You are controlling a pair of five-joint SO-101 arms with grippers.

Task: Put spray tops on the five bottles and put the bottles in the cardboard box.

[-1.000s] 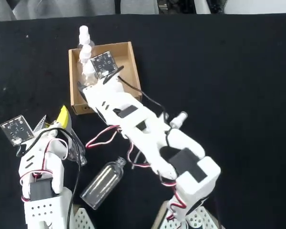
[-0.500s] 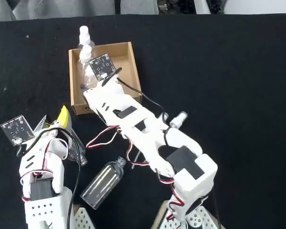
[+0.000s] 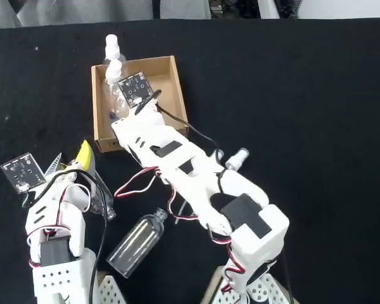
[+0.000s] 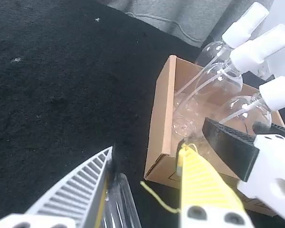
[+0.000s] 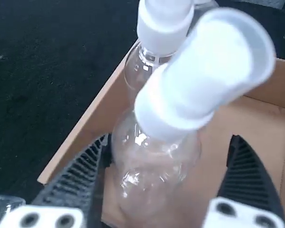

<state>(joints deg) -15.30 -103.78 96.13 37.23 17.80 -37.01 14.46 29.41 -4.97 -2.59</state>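
Step in hand: boxing. Nearest you, clear uncapped plastic bottle (image 3: 136,240) lies on the black table (image 3: 316,95); left jaws gape. Farther, right jaws sit released around a white-topped clear bottle (image 5: 154,161) standing in the brown cardboard box (image 3: 168,73). Next, probably: lift clear, fetch loose white spray top (image 3: 238,158).

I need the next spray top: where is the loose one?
High view: the loose spray top lies on the black table beside the right arm, lower right of the cardboard box.

My right gripper (image 5: 170,140) sits inside the open brown cardboard box (image 3: 177,88), straddling a clear plastic bottle with white spray top (image 5: 154,156). An uncapped clear plastic bottle (image 3: 134,244) lies on the black tabletop (image 3: 304,95), nearer me than the box.
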